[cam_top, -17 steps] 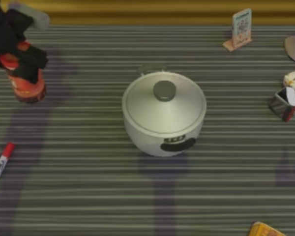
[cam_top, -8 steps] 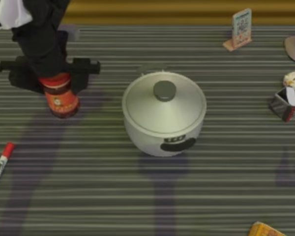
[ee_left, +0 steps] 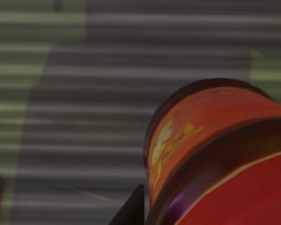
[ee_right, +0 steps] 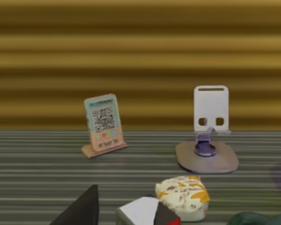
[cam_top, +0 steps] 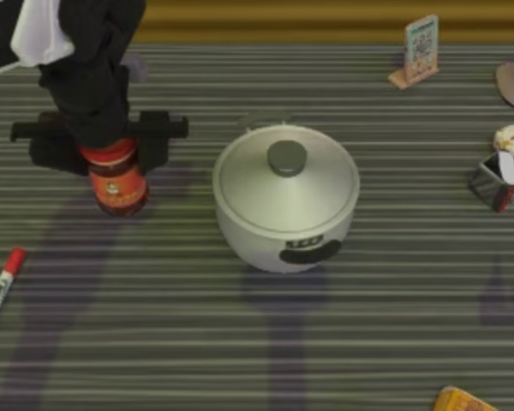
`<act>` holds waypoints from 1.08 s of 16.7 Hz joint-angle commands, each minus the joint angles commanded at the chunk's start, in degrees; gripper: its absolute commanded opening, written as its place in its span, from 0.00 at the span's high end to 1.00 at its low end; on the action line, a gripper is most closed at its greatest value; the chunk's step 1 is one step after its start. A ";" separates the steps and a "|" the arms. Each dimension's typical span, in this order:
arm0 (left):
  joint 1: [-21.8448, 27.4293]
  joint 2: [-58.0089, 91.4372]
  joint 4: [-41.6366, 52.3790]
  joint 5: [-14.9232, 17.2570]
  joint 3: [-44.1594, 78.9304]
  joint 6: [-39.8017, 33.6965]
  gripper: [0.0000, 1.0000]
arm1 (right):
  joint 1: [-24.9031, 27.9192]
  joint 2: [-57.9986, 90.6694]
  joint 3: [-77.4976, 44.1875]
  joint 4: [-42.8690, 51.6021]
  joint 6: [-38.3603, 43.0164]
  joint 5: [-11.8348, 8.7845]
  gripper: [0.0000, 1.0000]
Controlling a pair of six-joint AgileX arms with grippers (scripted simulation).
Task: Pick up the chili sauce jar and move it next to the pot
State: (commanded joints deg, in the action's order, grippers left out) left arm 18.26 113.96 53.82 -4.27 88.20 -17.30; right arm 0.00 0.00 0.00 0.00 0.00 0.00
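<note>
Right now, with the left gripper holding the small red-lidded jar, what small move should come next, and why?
Probably carry it a little further toward the large silvery-white pot. The left gripper is shut on the small red-lidded chili sauce jar, and striped table shows between jar and pot, so it is not yet beside the pot.

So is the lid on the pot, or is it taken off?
On. In the top view the domed lid with its grey knob covers the pot fully; no gap shows at the rim.

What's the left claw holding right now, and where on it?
The left claw holds the chili sauce jar at its top, around the red lid, left of the pot. The right claw holds nothing that shows.
</note>
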 joint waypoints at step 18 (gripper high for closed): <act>-0.21 4.42 -9.62 0.04 -4.93 0.38 0.55 | 0.00 0.00 0.00 0.00 0.00 0.00 0.00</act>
State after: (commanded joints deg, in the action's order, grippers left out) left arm 18.05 118.38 44.20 -4.23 83.27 -16.92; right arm 0.00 0.00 0.00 0.00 0.00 0.00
